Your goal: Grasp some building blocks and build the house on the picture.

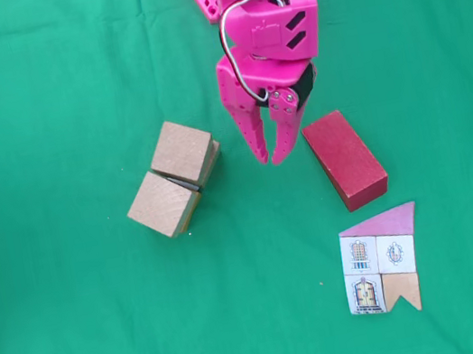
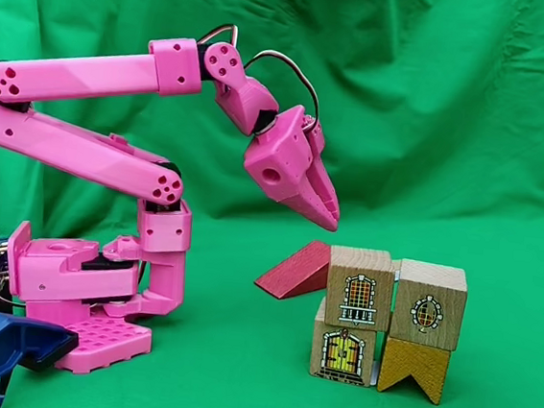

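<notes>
- The green cloth [image 1: 75, 352] covered the table in both fixed views, and in a fixed view [image 2: 458, 77] it also hung as a creased backdrop behind the scene.
- The pink plastic arm [image 2: 84, 152] showed from base to tip in a fixed view, folded back on itself, with its base at the left next to a blue clamp [image 2: 3, 347].
- The pink two-finger gripper [image 1: 267, 159] pointed down between the blocks with its tips almost together and held nothing; in a fixed view [image 2: 327, 212] it hung in the air above the cloth.
- The dark red wooden wedge [image 1: 345, 159] lay flat just right of the gripper in a fixed view, one end towards the house card.
- The two stacks of two wooden blocks with plain light-brown tops sat side by side, left of the gripper in a fixed view.
- The small flat house-shaped card [image 1: 382, 263] lay near the wedge's near end, with a pink slanted roof, white squares with windows and a door, and a tan notched square.
- In a fixed view, printed faces of blocks [image 2: 388, 317] with windows and a door stood in the foreground, partly hiding the wedge [image 2: 294, 271].
</notes>
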Robot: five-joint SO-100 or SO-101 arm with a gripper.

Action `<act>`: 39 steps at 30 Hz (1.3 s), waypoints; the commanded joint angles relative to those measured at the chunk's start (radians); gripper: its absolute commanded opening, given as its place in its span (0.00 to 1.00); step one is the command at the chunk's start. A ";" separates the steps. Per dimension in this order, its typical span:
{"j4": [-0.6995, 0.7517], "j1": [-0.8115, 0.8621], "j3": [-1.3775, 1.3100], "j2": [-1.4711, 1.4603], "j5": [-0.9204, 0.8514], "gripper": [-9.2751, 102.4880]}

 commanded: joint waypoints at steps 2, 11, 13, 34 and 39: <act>-0.091 -0.072 -0.041 -0.043 -0.118 0.09; -0.140 -0.262 -0.023 -0.034 -0.258 0.09; -0.140 -0.284 -0.021 -0.038 -0.299 0.09; -0.143 -0.321 0.110 -0.018 -0.776 0.09; -0.143 -0.383 0.120 0.048 -0.761 0.09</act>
